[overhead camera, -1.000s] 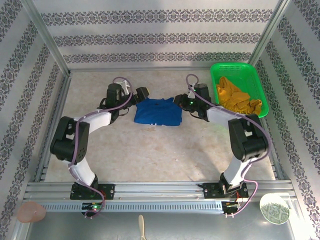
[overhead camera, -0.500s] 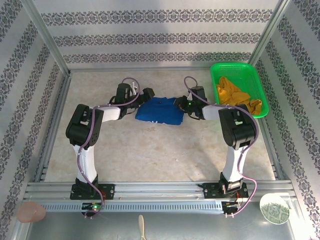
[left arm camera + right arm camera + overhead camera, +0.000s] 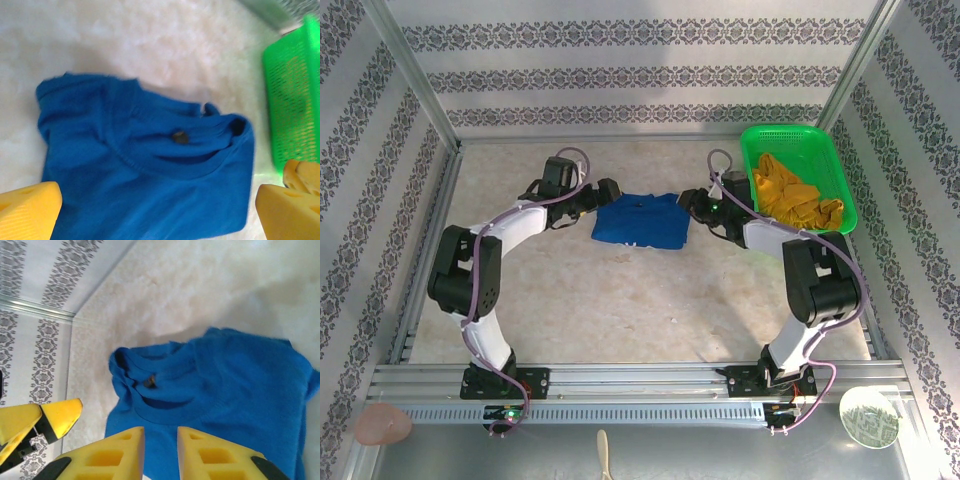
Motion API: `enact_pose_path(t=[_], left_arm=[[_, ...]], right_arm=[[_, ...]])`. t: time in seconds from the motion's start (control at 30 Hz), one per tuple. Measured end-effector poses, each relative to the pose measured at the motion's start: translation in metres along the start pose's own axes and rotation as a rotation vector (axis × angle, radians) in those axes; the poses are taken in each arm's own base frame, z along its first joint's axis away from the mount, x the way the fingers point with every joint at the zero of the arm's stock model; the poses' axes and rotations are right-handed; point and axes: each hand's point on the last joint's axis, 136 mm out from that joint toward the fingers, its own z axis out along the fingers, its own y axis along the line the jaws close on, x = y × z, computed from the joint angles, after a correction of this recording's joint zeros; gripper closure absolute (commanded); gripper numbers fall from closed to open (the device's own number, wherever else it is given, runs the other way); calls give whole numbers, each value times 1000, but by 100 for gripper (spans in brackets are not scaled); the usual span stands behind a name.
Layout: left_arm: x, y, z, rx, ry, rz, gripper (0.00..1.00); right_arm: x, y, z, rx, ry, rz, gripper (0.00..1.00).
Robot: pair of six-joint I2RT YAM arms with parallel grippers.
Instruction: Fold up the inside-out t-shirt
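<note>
- inside-out t-shirt [image 3: 640, 222] lies on the surface [image 3: 620, 300] in a rough folded rectangle, with its collar visible on top, between the two arms
- left pincer [image 3: 604, 195] is just beside the shirt's left edge, released, jaws spread wide, nothing in them
- right pincer [image 3: 687, 201] is at the shirt's upper right corner, fingers [image 3: 115, 460] only narrowly apart, grasping nothing
- green basket [image 3: 785, 129] sits right of the shirt, apart from it, with a mustard garment [image 3: 790, 195] inside
</note>
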Motion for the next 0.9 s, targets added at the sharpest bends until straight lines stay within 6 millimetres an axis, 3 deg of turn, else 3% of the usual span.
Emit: enact_pose_path(t=[0.27,0.37,0.43,0.6,0.77,0.9], left_arm=[[53,44,31,-101,227,-64,0],[54,41,32,-76,242,-64,2],[56,39,32,-63,250,-68,15],[71,32,38,-12,271,-98,66],[76,38,38,-28,273,-123,84],[63,54,29,-71,245,-138,91]], right_arm=[[36,-35,31,64,99,44,79],[40,-39,34,71,107,51,79],[42,-40,34,69,107,52,80],[43,-41,34,69,107,57,79],[40,-32,28,55,100,60,64],[27,-4,1,1,65,53,50]])
